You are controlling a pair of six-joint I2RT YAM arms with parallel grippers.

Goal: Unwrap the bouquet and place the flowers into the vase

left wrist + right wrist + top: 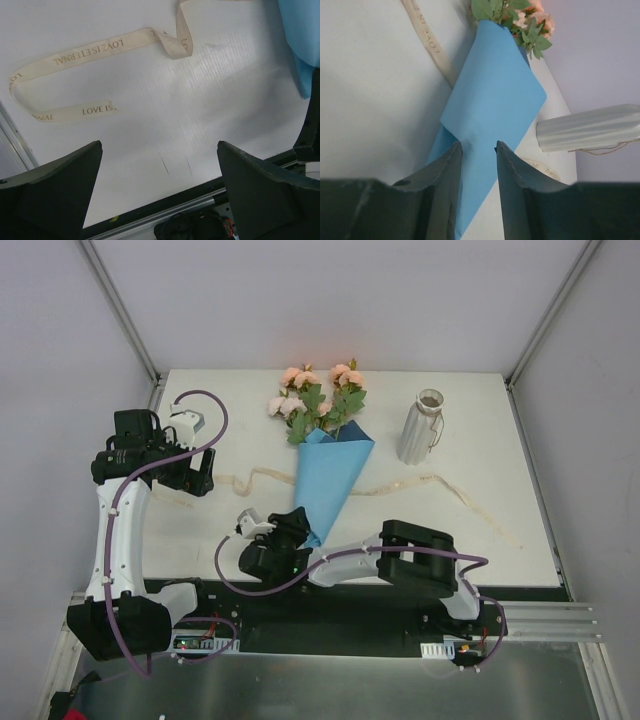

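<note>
The bouquet [331, 478] lies on the white table [500, 450], its blue paper cone [492, 95] pointing toward me. The flowers [318, 398], peach-pink roses with green leaves, stick out of the far end [520, 17]. My right gripper [300, 532] sits at the cone's narrow tip, and in the right wrist view its jaws [479, 146] are still apart over the blue paper. The ribbed whitish vase [422, 427] stands upright to the right of the bouquet [590, 127]. My left gripper [196, 476] hovers wide open over bare table [160, 145], left of the bouquet.
A loose cream ribbon [255, 478] printed with "LOVE IS ETERNAL" [100, 50] trails across the table under the cone and out to the right [480, 508]. The enclosure's walls and metal posts border the table. The table's front rail [165, 210] lies below my left gripper.
</note>
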